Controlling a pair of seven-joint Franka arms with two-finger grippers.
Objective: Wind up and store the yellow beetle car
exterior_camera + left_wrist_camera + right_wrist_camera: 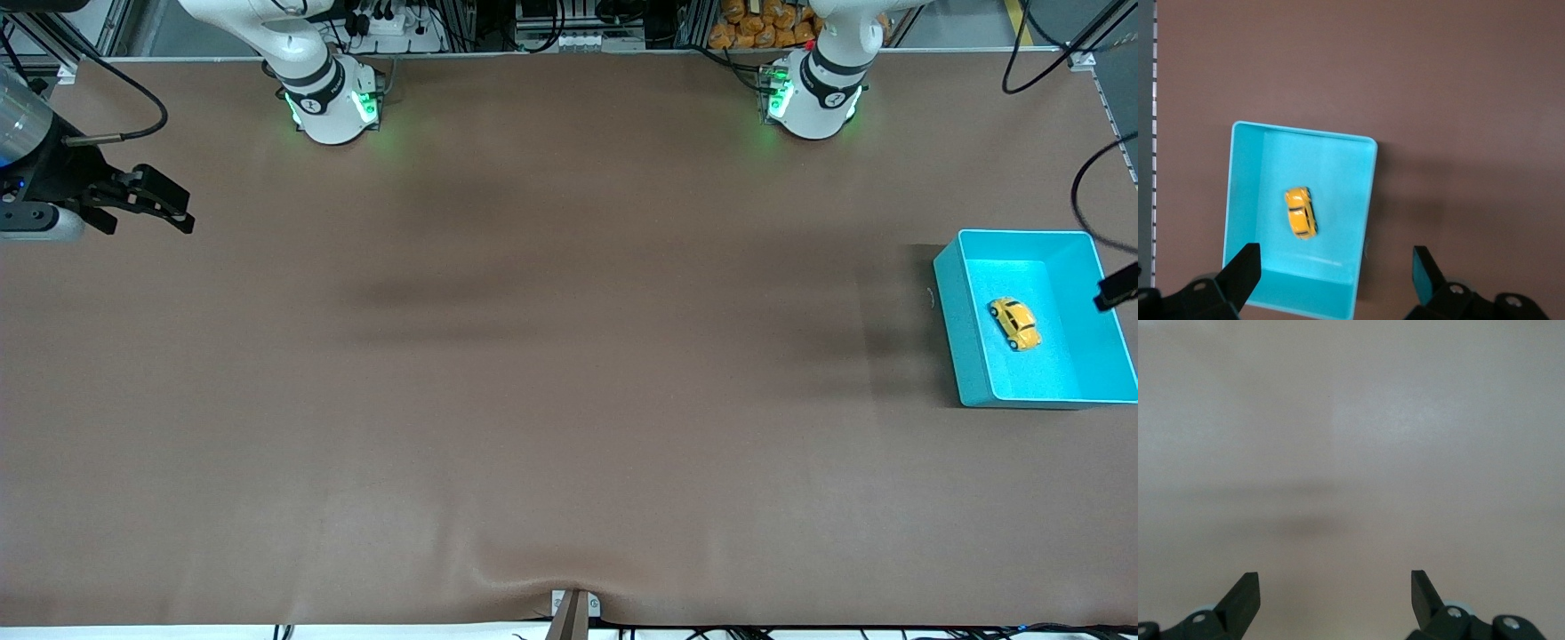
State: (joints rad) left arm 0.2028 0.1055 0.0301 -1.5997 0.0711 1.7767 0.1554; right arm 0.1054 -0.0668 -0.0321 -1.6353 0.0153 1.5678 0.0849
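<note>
Front view: yellow beetle car (1014, 323) sits inside the turquoise bin (965, 342), on the bin floor, on its wheels, roughly mid-floor and clear of all four walls. Bin is at the left arm's end of the brown table (551, 373). Car body lies at an angle to the bin walls. Left wrist view confirms: car (1301, 213) rests alone on the floor of the bin (1245, 200), not touching anything else. Left gripper (1335, 280) is up in the air over the bin, fingers spread wide, nothing between them; one fingertip (1245, 270) shows over the bin's interior, the other over the table just beside the bin wall. In the front view only a dark tip of the left gripper (1118, 289) pokes in at the frame edge, over the bin's rim. Right gripper (147, 203) waits over the table at the right arm's end, well apart from the bin, fingers spread, empty. Right wrist view shows its two fingers (1241, 600) apart with only bare table (1351, 453) under them.
</note>
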